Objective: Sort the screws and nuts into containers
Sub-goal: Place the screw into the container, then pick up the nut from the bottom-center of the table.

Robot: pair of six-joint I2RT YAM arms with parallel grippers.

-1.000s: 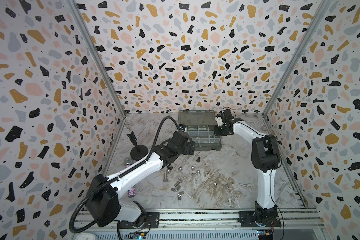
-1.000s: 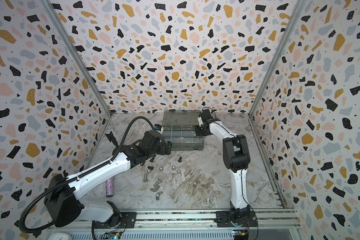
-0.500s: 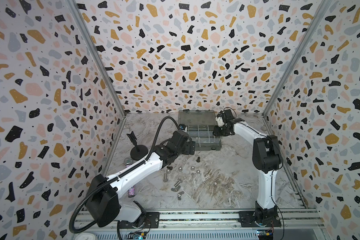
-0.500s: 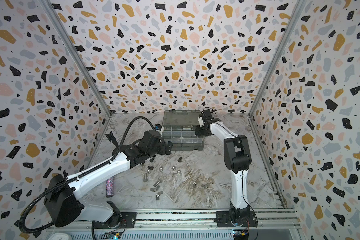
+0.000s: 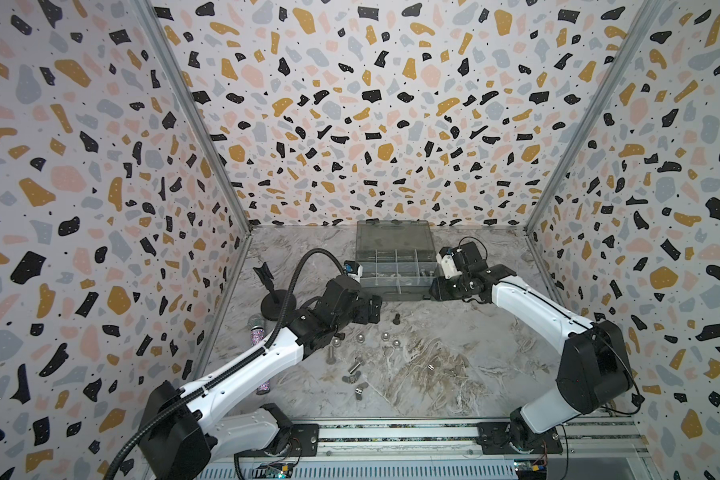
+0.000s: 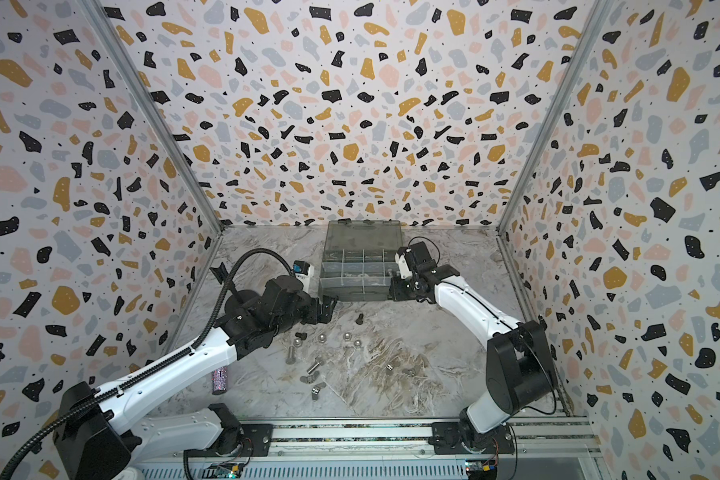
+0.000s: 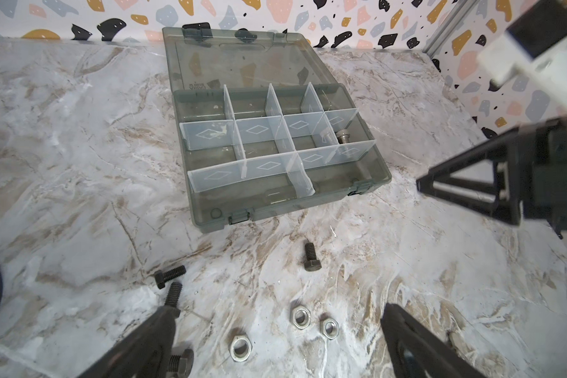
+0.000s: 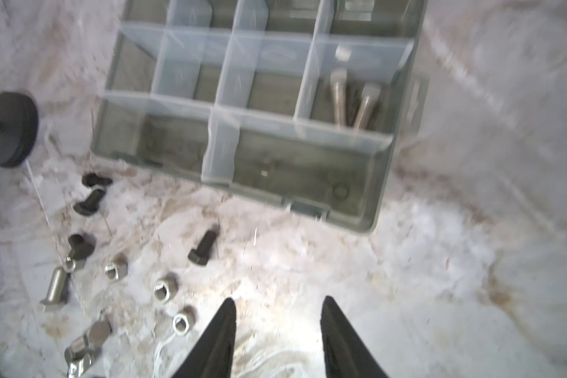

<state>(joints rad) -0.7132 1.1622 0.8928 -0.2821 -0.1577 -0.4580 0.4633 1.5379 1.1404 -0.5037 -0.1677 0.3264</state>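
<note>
Hovering beside organizer box (image 7: 275, 207), right gripper (image 8: 279, 299) parted, empty; left gripper (image 7: 280, 311) spread wide.

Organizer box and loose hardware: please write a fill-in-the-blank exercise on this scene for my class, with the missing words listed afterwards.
1. The organizer box has its smoky lid ____.
2. The screws lying in one of its compartments are ____ in colour.
3. The lone screw on the table, nearest the box's front wall, is ____ in colour.
4. The left pincer is ____ and holds nothing.

Missing words: open; silver; black; open.
</note>
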